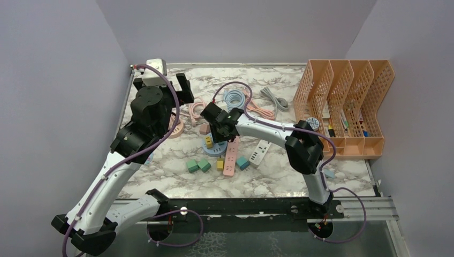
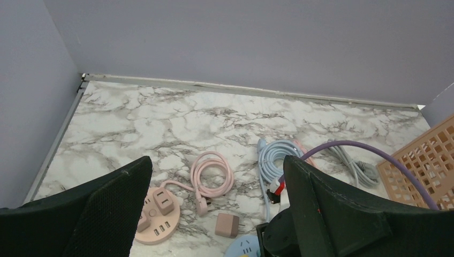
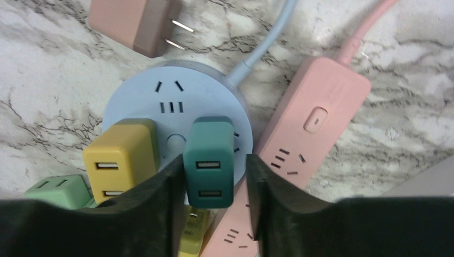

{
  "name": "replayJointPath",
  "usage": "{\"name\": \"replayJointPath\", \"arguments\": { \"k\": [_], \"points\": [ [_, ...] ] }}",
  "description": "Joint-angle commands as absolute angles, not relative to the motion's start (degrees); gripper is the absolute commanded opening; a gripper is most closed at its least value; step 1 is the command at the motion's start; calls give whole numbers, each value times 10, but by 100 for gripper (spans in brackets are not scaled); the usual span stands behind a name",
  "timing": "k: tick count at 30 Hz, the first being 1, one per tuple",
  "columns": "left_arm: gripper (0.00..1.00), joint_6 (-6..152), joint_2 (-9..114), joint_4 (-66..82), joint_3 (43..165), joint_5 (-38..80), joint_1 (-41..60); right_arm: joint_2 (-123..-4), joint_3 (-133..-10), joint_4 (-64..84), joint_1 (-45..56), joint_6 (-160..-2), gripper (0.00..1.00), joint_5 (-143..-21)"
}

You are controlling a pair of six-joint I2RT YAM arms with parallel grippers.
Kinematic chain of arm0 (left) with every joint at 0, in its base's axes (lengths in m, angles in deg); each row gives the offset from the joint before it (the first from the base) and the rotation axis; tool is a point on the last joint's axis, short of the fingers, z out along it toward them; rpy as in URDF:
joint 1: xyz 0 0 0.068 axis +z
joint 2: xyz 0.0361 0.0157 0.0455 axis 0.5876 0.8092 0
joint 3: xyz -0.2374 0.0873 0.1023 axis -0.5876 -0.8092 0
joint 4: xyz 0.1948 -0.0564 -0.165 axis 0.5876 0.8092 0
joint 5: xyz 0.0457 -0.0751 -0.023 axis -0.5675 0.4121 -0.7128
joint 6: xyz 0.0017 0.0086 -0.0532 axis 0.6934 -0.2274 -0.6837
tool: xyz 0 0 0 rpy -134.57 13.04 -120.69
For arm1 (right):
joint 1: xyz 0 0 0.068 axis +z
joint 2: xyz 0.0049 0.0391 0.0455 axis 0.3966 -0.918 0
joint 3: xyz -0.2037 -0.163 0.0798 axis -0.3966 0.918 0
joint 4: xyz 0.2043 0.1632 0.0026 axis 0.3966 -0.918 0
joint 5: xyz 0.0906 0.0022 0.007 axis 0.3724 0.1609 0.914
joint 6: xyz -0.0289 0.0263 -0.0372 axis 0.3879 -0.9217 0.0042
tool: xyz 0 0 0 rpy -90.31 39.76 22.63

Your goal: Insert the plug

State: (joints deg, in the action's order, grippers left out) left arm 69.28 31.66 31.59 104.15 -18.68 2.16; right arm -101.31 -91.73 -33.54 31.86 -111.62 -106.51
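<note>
Sitting on the round, smooth blue socket hub (image 3: 160, 93), the boxy dark-green plug (image 3: 209, 142) stands beside a yellow one (image 3: 120, 155). The right gripper (image 3: 215, 160) straddles it with its matte black fingers slack, a gap showing on one side. The left gripper (image 2: 217, 160) gapes empty over the marble-patterned table (image 2: 187, 112).

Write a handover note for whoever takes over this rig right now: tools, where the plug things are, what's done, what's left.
Left tool: open, empty, held aloft.
Right tool: jaws slightly apart around the dark green plug, gap visible on one side.
The plug stands on the round blue hub beside the yellow plug; it looks seated, prongs hidden.
Remaining: lift that tool clear, confirm seating.
</note>
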Motion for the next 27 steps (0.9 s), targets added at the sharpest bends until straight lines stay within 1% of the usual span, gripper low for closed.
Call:
{"name": "replayJointPath", "arguments": {
  "k": [1,3,5,10,16,18,23,27],
  "points": [
    [96,669,324,365,1078,-207,24,-996,-955,-385,312,-1144,50,-1062],
    [97,660,324,380,1082,-207,24,-973,-956,-385,312,-1158,54,-1068],
    [97,646,322,395,1077,-203,24,-942,-938,-374,312,-1168,55,-1069],
    [99,593,315,410,1029,-168,24,-841,-815,-294,311,-1195,56,-1071],
    [99,550,356,409,949,-60,24,-728,-675,-226,303,-1225,54,-1101],
    [97,532,380,406,920,-55,25,-702,-644,-212,296,-1235,53,-1111],
    [87,507,456,393,894,-27,44,-662,-620,-209,287,-1234,52,-1141],
    [89,503,528,362,887,24,82,-654,-604,-195,286,-1217,51,-1155]
  ]
}}
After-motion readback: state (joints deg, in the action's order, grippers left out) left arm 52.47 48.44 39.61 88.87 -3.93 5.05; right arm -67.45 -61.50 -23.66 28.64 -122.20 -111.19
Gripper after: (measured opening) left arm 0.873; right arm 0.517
